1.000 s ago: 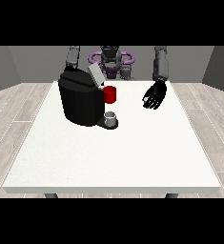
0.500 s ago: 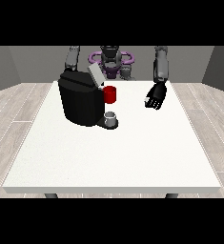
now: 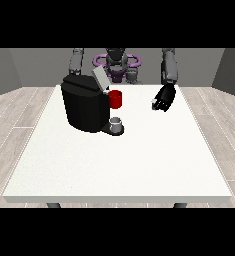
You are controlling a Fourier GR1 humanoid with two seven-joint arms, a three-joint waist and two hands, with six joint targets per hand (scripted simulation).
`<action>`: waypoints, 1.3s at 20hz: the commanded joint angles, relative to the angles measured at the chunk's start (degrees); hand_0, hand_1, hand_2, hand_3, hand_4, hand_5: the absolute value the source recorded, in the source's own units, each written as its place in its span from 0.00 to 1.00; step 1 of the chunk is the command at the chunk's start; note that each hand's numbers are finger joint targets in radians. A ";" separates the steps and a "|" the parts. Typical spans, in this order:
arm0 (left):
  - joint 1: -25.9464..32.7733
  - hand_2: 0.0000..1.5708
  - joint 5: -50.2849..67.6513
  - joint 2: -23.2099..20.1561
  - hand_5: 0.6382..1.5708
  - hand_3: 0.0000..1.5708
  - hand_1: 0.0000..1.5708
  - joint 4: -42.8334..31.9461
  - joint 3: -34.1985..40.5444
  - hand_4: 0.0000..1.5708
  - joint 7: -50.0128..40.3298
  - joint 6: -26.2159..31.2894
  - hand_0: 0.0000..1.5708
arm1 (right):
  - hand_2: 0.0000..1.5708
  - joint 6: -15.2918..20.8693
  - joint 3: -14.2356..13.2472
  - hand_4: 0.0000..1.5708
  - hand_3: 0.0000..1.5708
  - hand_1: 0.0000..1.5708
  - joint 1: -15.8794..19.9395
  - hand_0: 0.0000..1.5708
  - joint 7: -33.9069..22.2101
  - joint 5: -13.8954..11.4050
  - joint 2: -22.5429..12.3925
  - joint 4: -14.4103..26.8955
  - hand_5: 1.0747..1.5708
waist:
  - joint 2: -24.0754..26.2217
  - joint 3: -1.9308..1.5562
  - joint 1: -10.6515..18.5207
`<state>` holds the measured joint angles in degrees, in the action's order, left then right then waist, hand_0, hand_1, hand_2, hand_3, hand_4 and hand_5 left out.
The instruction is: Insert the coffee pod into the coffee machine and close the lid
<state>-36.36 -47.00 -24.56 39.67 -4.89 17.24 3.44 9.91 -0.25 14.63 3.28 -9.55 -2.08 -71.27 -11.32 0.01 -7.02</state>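
Front view: unlabelled black coffee machine (image 3: 85, 106)

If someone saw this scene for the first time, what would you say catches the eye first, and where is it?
The black coffee machine stands out on the white table, at its far left part, lid tilted up. A red thing at the machine sits on its right side, above a small grey thing at its base. The hand at the view's right hangs over the table's far right part.

Bare test room, grey walls (image 3: 229, 67), wood-plank floor (image 3: 19, 115), lone white table (image 3: 119, 170), coffee machine (image 3: 84, 102)
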 commanded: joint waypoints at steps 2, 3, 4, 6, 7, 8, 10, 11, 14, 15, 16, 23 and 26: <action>-2.11 0.91 3.26 2.17 1.00 0.87 0.92 0.79 2.18 0.33 2.81 3.44 0.92 | 0.00 1.17 -1.00 0.00 0.00 0.00 -0.55 0.00 -0.01 -0.92 -0.68 2.90 1.00 | 2.04 0.00 0.66; -2.91 0.91 3.46 2.93 1.00 0.86 0.92 -0.26 2.77 0.33 1.46 3.91 0.92 | 0.00 0.91 1.35 0.00 0.00 0.00 -1.37 0.00 -1.26 -2.37 0.16 2.16 1.00 | 2.62 0.00 -0.35; -4.33 0.91 3.28 2.66 1.00 0.86 0.92 -0.62 2.62 0.34 -1.43 7.10 0.92 | 0.00 1.38 2.01 0.00 0.00 0.00 -0.86 0.00 -4.07 -3.43 -0.01 1.23 1.00 | 5.12 0.00 -0.82; -4.29 0.89 2.84 4.12 1.00 0.84 0.90 1.35 1.59 0.33 -3.32 9.64 0.90 | 0.00 0.14 0.11 0.00 0.00 0.00 -1.38 0.00 -3.91 -1.45 -0.48 3.56 1.00 | 7.50 -0.02 0.59; -4.93 0.89 2.95 3.44 1.00 0.84 0.89 2.50 1.36 0.32 -2.75 11.75 0.89 | 0.00 1.43 -0.18 0.00 0.00 0.00 -2.60 0.00 -0.90 -1.81 0.12 5.40 1.00 | 7.70 -0.03 1.32; -6.42 0.88 3.03 4.88 1.00 0.84 0.88 3.64 0.66 0.31 -4.51 14.00 0.88 | 0.00 1.81 -1.18 0.00 0.00 0.00 -0.75 0.00 -2.06 -1.58 -0.09 7.02 1.00 | 8.12 -0.03 2.24; -8.96 0.89 3.65 4.63 1.00 0.85 0.89 4.90 1.06 0.34 -6.19 17.38 0.89 | 0.00 1.88 -1.19 0.00 0.00 0.00 -1.96 0.00 0.59 -1.67 0.07 8.92 1.00 | 8.89 -0.05 2.44; -8.65 0.89 3.73 4.33 1.00 0.85 0.90 5.37 1.42 0.34 -4.45 16.98 0.90 | 0.00 1.84 -1.62 0.00 0.00 0.00 -0.09 0.00 -1.30 -1.46 -0.32 8.12 1.00 | 8.66 -0.03 2.55; -13.69 0.86 4.21 4.84 1.00 0.84 0.85 5.27 2.75 0.38 -8.03 18.93 0.85 | 0.00 1.11 -0.34 0.00 0.00 0.00 1.76 0.00 -1.47 -1.92 0.20 7.30 1.00 | 8.21 -0.02 0.29; -12.82 0.87 2.68 6.13 1.00 0.86 0.85 7.48 0.66 0.36 -8.06 18.66 0.85 | 0.00 2.26 -1.50 0.00 0.00 0.00 1.97 0.00 -0.38 -1.64 0.45 9.37 1.00 | 8.75 -0.03 2.18; -14.30 0.87 3.77 1.69 1.00 0.86 0.85 4.38 4.00 0.36 -5.93 18.51 0.85 | 0.00 -1.77 -0.12 0.00 0.00 0.00 2.16 0.00 -2.97 -1.20 -1.66 4.71 1.00 | 7.59 0.00 -2.03; -18.52 0.89 6.48 5.87 1.00 0.88 0.88 6.54 6.27 0.33 -10.89 22.97 0.88 | 0.00 -0.82 -1.00 0.00 0.00 0.00 1.53 0.00 0.02 0.21 0.37 5.75 1.00 | 8.52 -0.02 -1.29; -22.46 0.81 6.23 6.03 1.00 0.82 0.78 3.94 8.81 0.32 -14.65 19.71 0.78 | 0.00 2.20 3.44 0.00 0.00 0.00 2.94 0.00 -0.87 -1.87 2.02 2.42 1.00 | 5.01 -0.01 -5.09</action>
<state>-54.90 -41.52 -18.75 44.84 1.35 5.30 24.03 9.96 1.10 15.96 2.35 -10.64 -0.97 -67.22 -3.42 -0.01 -10.06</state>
